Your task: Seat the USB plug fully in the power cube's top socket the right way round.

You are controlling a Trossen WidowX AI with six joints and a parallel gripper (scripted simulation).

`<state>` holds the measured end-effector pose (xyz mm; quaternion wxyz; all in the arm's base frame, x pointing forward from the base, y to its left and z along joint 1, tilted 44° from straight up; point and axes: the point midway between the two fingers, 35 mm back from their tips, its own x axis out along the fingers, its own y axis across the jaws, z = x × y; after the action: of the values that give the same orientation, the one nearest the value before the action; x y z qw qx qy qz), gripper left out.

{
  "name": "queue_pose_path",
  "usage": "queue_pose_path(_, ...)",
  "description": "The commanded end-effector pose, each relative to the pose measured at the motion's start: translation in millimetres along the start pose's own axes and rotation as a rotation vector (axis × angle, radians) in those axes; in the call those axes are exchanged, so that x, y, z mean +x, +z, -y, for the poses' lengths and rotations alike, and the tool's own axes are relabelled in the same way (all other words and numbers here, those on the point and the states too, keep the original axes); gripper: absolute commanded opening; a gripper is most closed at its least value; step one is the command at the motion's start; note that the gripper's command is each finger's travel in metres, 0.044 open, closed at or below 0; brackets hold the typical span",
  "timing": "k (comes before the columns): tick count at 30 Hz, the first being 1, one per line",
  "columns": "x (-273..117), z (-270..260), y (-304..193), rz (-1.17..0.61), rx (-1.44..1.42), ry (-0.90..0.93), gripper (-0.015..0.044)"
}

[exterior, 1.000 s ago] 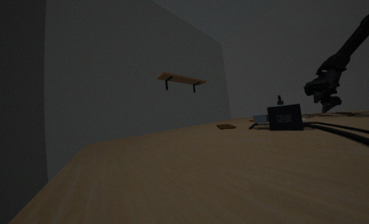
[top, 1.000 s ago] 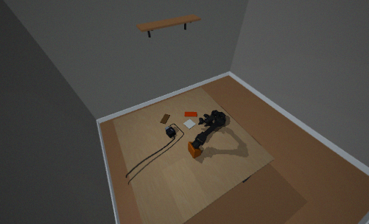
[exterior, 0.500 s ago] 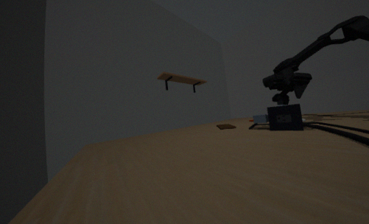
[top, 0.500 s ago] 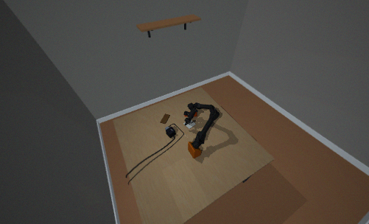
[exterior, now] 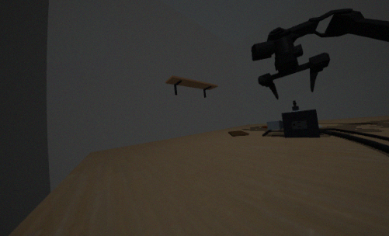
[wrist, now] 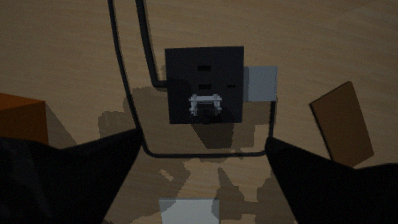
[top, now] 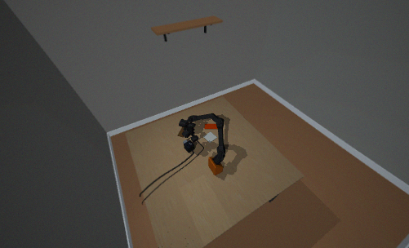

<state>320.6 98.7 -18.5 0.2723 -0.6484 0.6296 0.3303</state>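
Note:
The power cube (top: 188,147) (exterior: 300,128) (wrist: 225,60) is a dark box standing on the table, with several small slots in its top. The USB plug (exterior: 294,105) (wrist: 206,106) stands upright from its top, near one edge in the wrist view. It has a dark body and pale metallic parts, and it stands clearly above the top face. Its way round and exact depth cannot be told. My gripper (exterior: 295,95) (wrist: 205,139) is open and empty, pointing down, with its fingertips above the plug and wide to either side of it.
A pale block (exterior: 274,125) (wrist: 261,84) adjoins the cube's side. Black cables (top: 163,174) (exterior: 357,139) (wrist: 210,156) loop around the cube. A brown slab (exterior: 238,133) (wrist: 342,125), a white square (top: 210,137) (wrist: 190,211) and a red block (top: 211,126) lie nearby. A shelf (top: 188,25) (exterior: 192,83) is on the wall.

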Motion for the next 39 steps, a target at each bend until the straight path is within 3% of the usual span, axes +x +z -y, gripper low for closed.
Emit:
queue_pose_path(1, -4.0, -0.7, 11.2, -0.061, -0.089, -0.029, 0.044)
queue_pose_path(39, 24.8, 0.2, 8.2, -0.063, -0.089, -0.029, 0.044)
